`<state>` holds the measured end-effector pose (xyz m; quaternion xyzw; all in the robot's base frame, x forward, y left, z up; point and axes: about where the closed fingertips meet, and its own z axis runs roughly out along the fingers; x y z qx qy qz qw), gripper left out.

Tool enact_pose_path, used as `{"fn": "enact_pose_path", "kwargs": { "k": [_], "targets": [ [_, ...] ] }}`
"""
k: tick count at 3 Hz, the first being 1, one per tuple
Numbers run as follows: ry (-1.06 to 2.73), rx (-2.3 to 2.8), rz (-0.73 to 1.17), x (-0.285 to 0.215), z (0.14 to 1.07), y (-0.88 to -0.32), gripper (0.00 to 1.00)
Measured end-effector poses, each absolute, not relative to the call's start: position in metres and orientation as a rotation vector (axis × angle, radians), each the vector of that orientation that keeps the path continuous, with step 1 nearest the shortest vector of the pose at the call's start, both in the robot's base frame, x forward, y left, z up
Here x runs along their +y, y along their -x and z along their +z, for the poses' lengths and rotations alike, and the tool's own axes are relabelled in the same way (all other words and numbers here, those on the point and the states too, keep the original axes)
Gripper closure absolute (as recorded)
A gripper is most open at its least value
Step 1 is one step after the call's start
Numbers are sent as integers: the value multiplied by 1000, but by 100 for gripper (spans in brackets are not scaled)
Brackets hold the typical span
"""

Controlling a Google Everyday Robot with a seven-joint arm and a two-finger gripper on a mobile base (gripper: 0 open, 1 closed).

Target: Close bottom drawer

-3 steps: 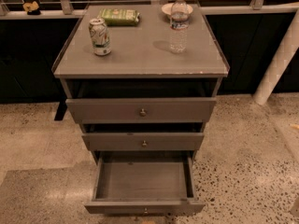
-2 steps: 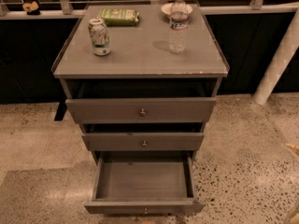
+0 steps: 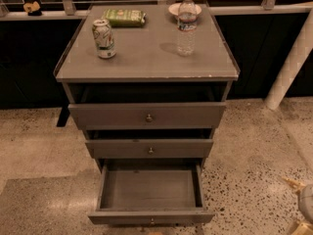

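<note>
The bottom drawer [image 3: 149, 215] of the grey-brown cabinet stands pulled far out, and its bare box interior [image 3: 149, 187] is empty. Its small brass knob [image 3: 152, 222] shows at the centre of the front, near the lower edge of the camera view. My gripper [image 3: 295, 205] is at the lower right edge, well to the right of the drawer and touching nothing. Its two tan fingertips [image 3: 292, 184] stand apart, open and empty. The gripper is partly cut off by the edge of the view.
The middle drawer [image 3: 149, 149] and the top drawer [image 3: 146, 115] each stand slightly out. On the cabinet top [image 3: 146, 62] are a soda can [image 3: 103, 38], a water bottle [image 3: 186, 25], a green packet [image 3: 124, 17] and a small bowl [image 3: 174, 8]. A white post [image 3: 291, 62] stands at the right. The floor is speckled.
My gripper has come further into view from the lower right edge. The drawers and the things on the cabinet top have not moved.
</note>
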<state>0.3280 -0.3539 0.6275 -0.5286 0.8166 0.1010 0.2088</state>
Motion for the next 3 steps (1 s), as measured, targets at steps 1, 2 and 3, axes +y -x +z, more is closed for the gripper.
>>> {"fn": "enact_pose_path", "kwargs": {
  "k": [1, 2, 3],
  "targets": [
    [1478, 2327, 313, -350, 568, -330, 0],
    [1457, 2357, 341, -349, 517, -338, 0],
    [1417, 2406, 393, -346, 463, -349, 0]
  ]
}}
